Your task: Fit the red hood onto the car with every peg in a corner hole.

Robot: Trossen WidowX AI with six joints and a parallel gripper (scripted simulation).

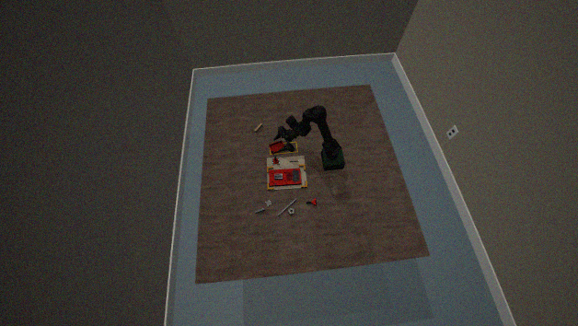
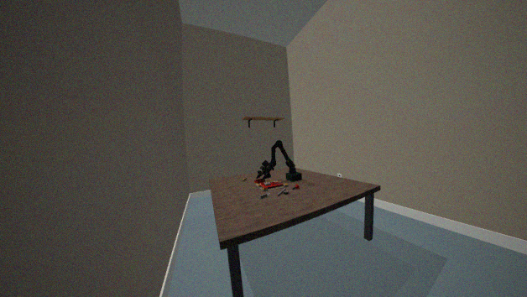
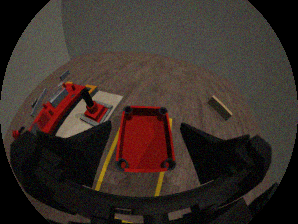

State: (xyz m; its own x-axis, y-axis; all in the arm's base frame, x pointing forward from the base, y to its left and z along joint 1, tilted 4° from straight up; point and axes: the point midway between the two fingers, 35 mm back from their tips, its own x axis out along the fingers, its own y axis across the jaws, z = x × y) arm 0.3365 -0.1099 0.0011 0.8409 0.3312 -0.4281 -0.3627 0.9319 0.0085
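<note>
Wrist view, left to right: red chassis [image 3: 52, 111] in its pale flat jig [image 3: 75, 123], blocky, maybe with the grey engine on top, too blurred; then the red rectangular hood [image 3: 144, 139], glossy, dark corner bosses, lying on woodgrain table [image 3: 193, 90] between yellow lines; gripper [image 3: 144, 137] spread wide over it, holding nothing; no writing readable

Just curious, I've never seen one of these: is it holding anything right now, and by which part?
Nothing. The gripper is open above the red hood, which lies on the table.
</note>
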